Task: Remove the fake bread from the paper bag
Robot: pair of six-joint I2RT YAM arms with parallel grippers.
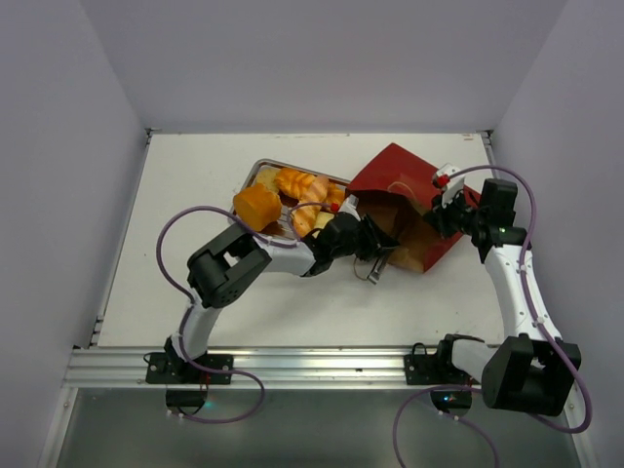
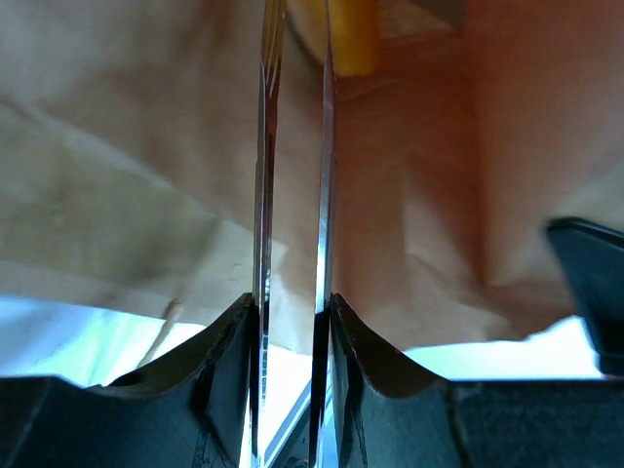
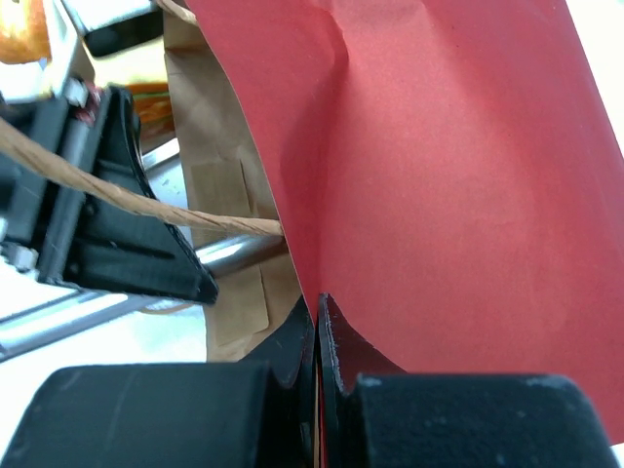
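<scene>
Two arm bases sit bolted at the 6 o'clock edge of the white table [image 1: 195,292]. The left gripper [image 1: 375,255] reaches from 8 o'clock to the near lip of the paper bag [image 1: 390,171]. In its wrist view the jaws hold a pair of metal tongs, whose long thin arms run out of frame. Past them lies the bag's brown kraft interior [image 2: 117,146], with a yellow piece of fake bread [image 2: 346,34] deep inside. The right gripper [image 1: 447,210] comes in from 4 o'clock, jaws clenched on the bag's red wall [image 3: 439,146], the paper pinched flat between them [image 3: 317,327]. A string handle [image 3: 117,200] crosses the left of that wrist view. The bag lies tipped on its side at about 2 o'clock from the table's centre, red outside uppermost, brown inside showing toward 6 o'clock. A metal tray [image 1: 255,168] lies at the bag's 9 o'clock, its right end just beside the bag. The tray holds more fake bread. A round orange loaf [image 1: 255,207] sits at its 7 o'clock corner, a croissant-like bun [image 1: 300,183] near its middle, and a pale slice [image 1: 322,220] at its 5 o'clock end. A smaller orange piece [image 1: 336,195] lies toward the bag.
</scene>
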